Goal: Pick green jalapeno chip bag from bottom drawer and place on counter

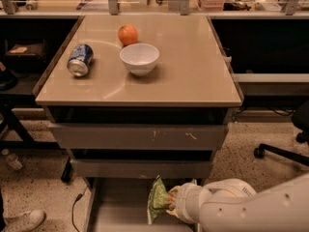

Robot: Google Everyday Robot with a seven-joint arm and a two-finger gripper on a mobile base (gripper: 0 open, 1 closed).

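The green jalapeno chip bag point(156, 201) stands on edge over the right part of the open bottom drawer point(116, 211), a flat grey tray pulled out below two taller grey drawer fronts. My gripper point(170, 200) reaches in from the lower right and is shut on the bag's right side, with the white arm behind it. The beige counter point(188, 66) tops the drawer unit above.
On the counter's left half lie a blue can point(80, 60) on its side, a white bowl point(139, 58) and an orange point(128, 34). A cluttered shelf with metal posts runs behind. A chair base point(280, 151) stands on the floor at right, and a shoe point(21, 221) at lower left.
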